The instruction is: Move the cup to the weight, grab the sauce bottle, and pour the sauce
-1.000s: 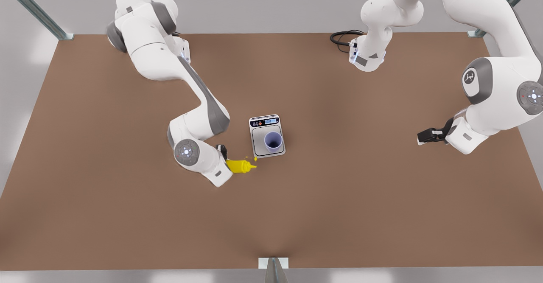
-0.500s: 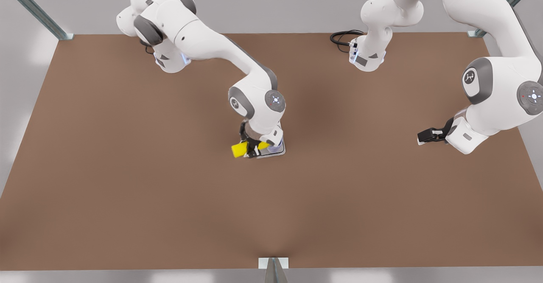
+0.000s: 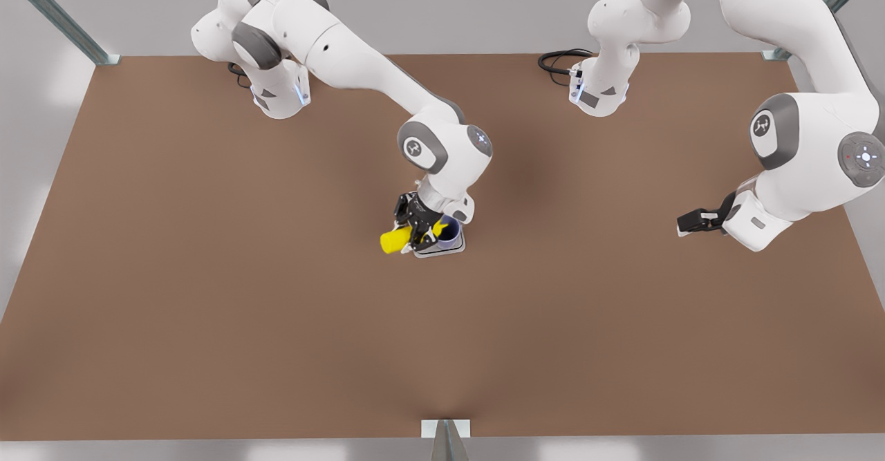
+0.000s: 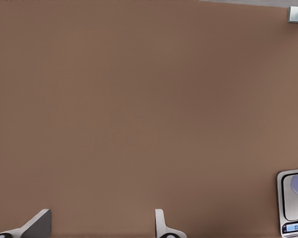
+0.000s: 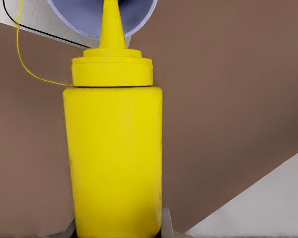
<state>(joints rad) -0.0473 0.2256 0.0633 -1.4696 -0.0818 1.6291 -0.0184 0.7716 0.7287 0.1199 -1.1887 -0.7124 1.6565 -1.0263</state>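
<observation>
Across the brown surface [image 3: 207, 309], near its middle, the weight [image 3: 442, 248] carries the cup [image 3: 449, 233]. Above them the right tool [image 3: 417, 229] grips the sauce bottle [image 3: 393, 240], nozzle tipped into the cup. Near one side edge the left tool [image 3: 684, 224] waits, fingers [image 4: 37, 225] spread.

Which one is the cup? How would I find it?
Look at the middle of the brown table for the little silver kitchen scale. The cup stands on its plate: small, lavender-blue, no handle. The right gripper tips a yellow sauce bottle at its mouth.
</observation>
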